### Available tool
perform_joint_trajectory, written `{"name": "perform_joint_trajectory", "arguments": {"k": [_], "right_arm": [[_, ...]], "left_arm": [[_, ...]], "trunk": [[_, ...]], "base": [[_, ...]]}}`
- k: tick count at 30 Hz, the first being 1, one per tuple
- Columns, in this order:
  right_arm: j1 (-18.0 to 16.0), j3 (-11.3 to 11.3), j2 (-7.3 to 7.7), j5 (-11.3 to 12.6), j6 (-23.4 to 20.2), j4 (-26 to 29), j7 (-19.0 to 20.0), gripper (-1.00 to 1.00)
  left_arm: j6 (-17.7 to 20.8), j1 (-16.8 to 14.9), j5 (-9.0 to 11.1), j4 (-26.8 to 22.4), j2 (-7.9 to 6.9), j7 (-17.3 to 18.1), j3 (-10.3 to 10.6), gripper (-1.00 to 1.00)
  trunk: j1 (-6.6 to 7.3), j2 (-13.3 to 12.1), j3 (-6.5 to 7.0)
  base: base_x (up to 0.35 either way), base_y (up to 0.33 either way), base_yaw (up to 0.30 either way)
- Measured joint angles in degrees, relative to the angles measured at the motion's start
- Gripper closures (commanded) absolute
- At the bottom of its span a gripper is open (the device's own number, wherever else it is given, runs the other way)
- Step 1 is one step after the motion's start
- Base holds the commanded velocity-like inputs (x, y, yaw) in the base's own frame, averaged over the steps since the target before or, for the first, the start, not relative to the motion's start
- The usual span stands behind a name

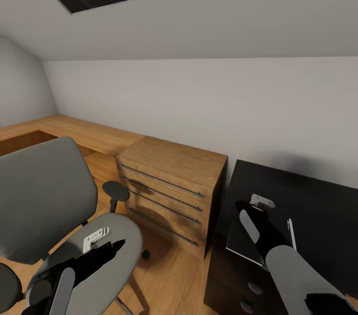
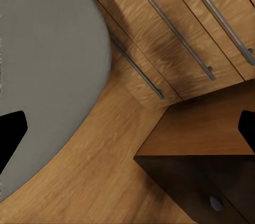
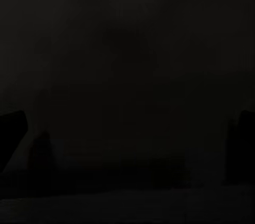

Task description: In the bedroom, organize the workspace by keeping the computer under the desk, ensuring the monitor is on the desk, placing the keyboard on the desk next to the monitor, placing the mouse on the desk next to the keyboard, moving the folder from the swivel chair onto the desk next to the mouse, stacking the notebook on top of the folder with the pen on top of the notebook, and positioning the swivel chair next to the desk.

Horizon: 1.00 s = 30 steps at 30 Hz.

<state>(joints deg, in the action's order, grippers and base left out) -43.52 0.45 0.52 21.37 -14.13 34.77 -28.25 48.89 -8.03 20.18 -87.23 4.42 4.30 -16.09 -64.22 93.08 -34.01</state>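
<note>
The swivel chair point(image 1: 42, 196) stands at the left with its grey seat point(image 2: 42, 49) bare. My left gripper point(image 1: 117, 246) hovers open over the seat's front part. At the right is the desk point(image 1: 313, 196) with its glossy black top. My right gripper point(image 1: 251, 215) hangs open just above the desk's near left corner. Under it lies a thin dark rectangle with a pale edge, seemingly the notebook point(image 1: 241, 243). The white pen point(image 1: 292, 233) lies beside it, partly behind my forearm. The monitor, keyboard, mouse, computer and folder are out of view.
A light-wood chest of drawers point(image 1: 174, 181) stands between chair and desk, close to both. The desk's dark drawer unit point(image 2: 215, 201) with round knobs sits below the top. A low wooden ledge point(image 1: 74, 131) runs along the sloped wall. Wood floor point(image 2: 106, 181) shows between the chair and the chest.
</note>
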Motion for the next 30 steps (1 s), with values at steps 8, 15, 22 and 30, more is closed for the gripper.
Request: {"name": "perform_joint_trajectory", "arguments": {"k": [8,15,22,30], "right_arm": [[0.0,0.0,0.0,0.0,0.0,0.0,0.0,-1.0],[0.0,0.0,-0.01,0.1,0.0,0.0,0.0,-1.0],[0.0,0.0,-0.01,0.1,0.0,0.0,0.0,-1.0],[0.0,0.2,-0.09,-0.1,0.3,-0.2,0.0,-1.0]], "left_arm": [[0.0,0.0,0.0,0.0,0.0,0.0,0.0,-1.0],[0.0,0.0,-0.1,0.0,0.0,0.0,0.0,-1.0],[0.0,0.0,-0.1,0.0,0.03,0.0,0.0,-1.0],[0.0,0.0,-0.1,0.0,0.07,0.0,0.0,-1.0]], "trunk": [[0.0,0.0,0.0],[0.01,0.0,0.0],[0.01,0.0,0.0],[0.01,0.0,0.0]], "base": [[-0.027,0.016,0.0],[-0.004,0.002,0.0],[0.0,0.0,0.0],[0.0,0.0,0.0]]}}
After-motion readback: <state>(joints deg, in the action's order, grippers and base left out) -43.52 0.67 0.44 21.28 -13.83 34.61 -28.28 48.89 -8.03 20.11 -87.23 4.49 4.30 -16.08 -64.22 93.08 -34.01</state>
